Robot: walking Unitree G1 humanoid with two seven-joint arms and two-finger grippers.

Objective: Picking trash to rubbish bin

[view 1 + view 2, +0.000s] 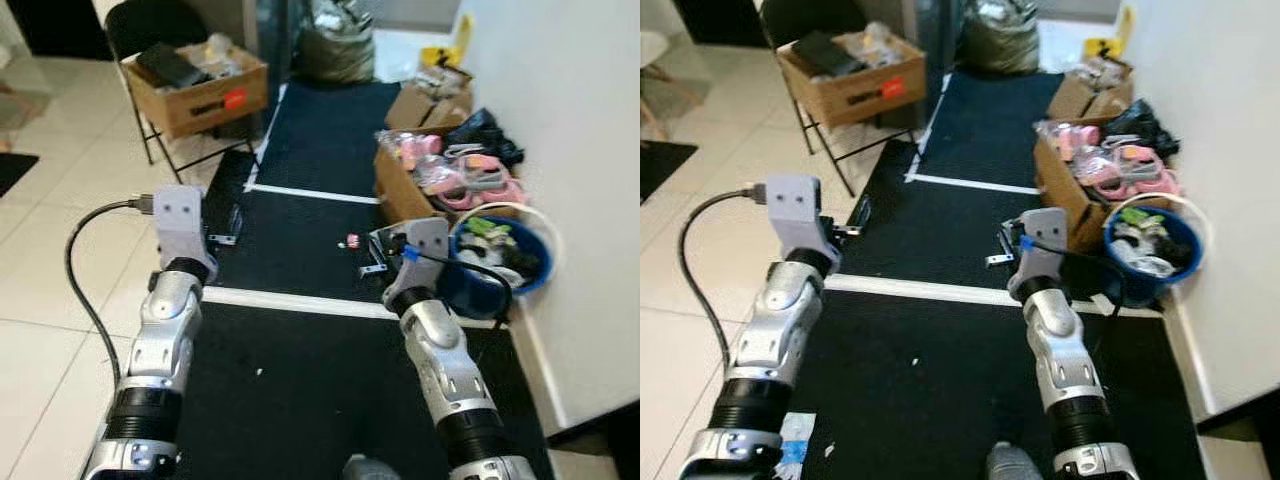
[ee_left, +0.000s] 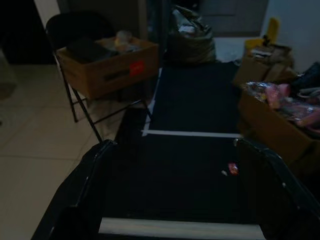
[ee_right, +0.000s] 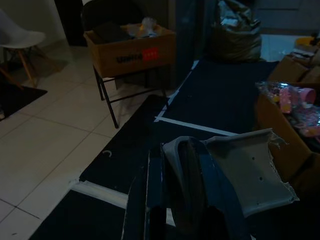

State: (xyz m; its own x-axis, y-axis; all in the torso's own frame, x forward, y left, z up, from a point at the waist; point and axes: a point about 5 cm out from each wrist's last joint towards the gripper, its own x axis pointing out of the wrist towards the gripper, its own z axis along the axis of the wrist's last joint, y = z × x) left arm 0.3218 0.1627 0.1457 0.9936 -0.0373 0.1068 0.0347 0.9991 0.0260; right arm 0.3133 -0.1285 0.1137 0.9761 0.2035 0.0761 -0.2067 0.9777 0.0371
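Note:
My right gripper (image 3: 176,150) is shut on a pale grey, torn piece of trash (image 3: 250,170) that sticks out to one side of its black fingers. In the left eye view this gripper (image 1: 381,250) hovers over the black mat, just left of a blue rubbish bin (image 1: 465,290) with a white rim that holds several scraps. A small red wrapper (image 1: 351,241) lies on the mat ahead, between the two arms. My left gripper (image 2: 175,145) is open with nothing between its fingers, raised over the mat's left edge (image 1: 226,215).
An open cardboard box of pink items (image 1: 405,190) stands behind the bin, along the white wall (image 1: 580,150). A box (image 1: 195,90) rests on a folding chair at the far left, and a full rubbish bag (image 1: 335,45) sits at the back. White tape lines (image 1: 300,300) cross the mat.

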